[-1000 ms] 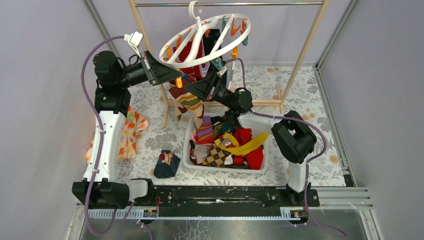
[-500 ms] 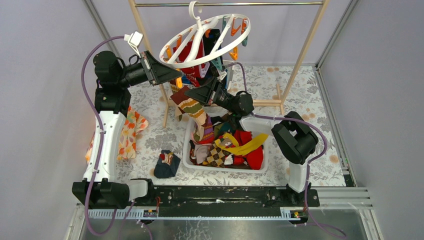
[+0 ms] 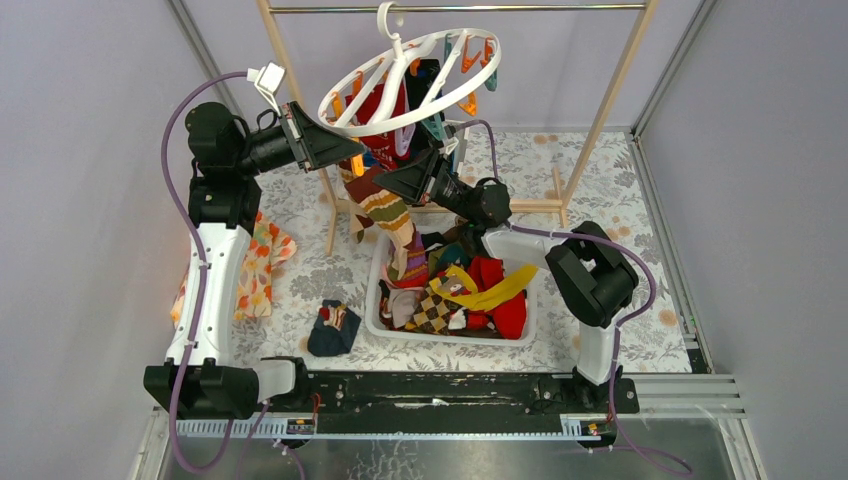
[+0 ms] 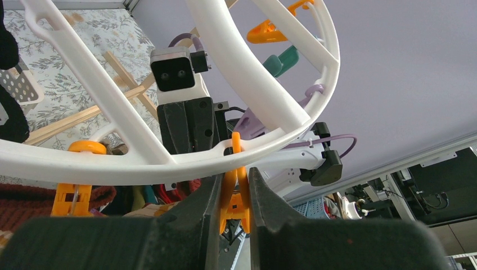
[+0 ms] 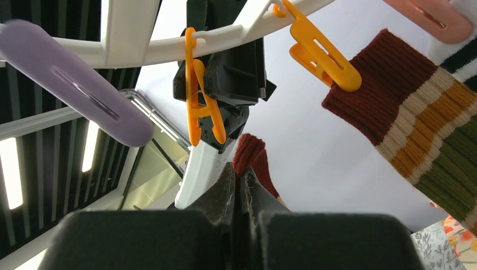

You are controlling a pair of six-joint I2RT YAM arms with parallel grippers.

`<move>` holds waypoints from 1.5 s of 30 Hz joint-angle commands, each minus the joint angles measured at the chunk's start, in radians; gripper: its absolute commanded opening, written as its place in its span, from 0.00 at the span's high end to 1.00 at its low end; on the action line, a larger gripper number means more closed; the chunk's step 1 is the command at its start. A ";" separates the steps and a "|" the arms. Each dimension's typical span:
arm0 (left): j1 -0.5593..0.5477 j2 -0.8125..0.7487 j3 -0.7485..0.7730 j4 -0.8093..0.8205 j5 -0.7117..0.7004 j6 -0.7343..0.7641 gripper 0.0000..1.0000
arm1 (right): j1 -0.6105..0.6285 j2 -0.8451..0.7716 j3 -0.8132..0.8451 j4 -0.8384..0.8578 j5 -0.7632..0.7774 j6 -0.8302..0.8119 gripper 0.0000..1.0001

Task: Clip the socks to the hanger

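Note:
The white ring hanger [image 3: 410,80] hangs by its hook from the rack rod, with several socks clipped under it. My left gripper [image 3: 345,150] is at the ring's near-left rim. In the left wrist view it [image 4: 235,188] squeezes an orange clip [image 4: 235,197] hanging from the ring [image 4: 112,163]. My right gripper [image 3: 385,180] is just below that clip. It [image 5: 239,177] is shut on the maroon cuff [image 5: 252,160] of a striped sock [image 3: 388,215] that hangs down from it. The squeezed clip [image 5: 199,107] shows above the cuff. A maroon, cream, orange and green striped sock [image 5: 427,129] hangs at the right.
A white basket [image 3: 378,310] full of mixed socks [image 3: 470,290] stands under the right arm. A dark sock [image 3: 333,328] lies on the cloth left of it. An orange-flowered cloth [image 3: 255,265] lies by the left arm. The wooden rack [image 3: 610,100] stands behind.
My right gripper has shifted a little under the ring with the striped sock, which now hangs slightly lower. The left gripper has stayed on the orange clip.

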 commanded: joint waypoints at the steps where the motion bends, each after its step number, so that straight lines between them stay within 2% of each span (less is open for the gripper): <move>1: 0.009 -0.020 -0.008 0.051 0.010 0.008 1.00 | -0.011 -0.061 0.060 0.134 0.002 -0.001 1.00; 16: 0.009 -0.023 -0.028 0.080 0.011 -0.004 1.00 | -0.011 -0.043 0.093 0.134 0.010 0.015 1.00; 32: 0.008 -0.011 -0.001 0.095 0.014 -0.012 1.00 | -0.018 -0.097 0.047 0.134 -0.083 0.027 1.00; 45: 0.008 -0.035 -0.023 0.149 0.031 -0.058 1.00 | -0.018 -0.051 0.056 0.133 -0.008 0.022 1.00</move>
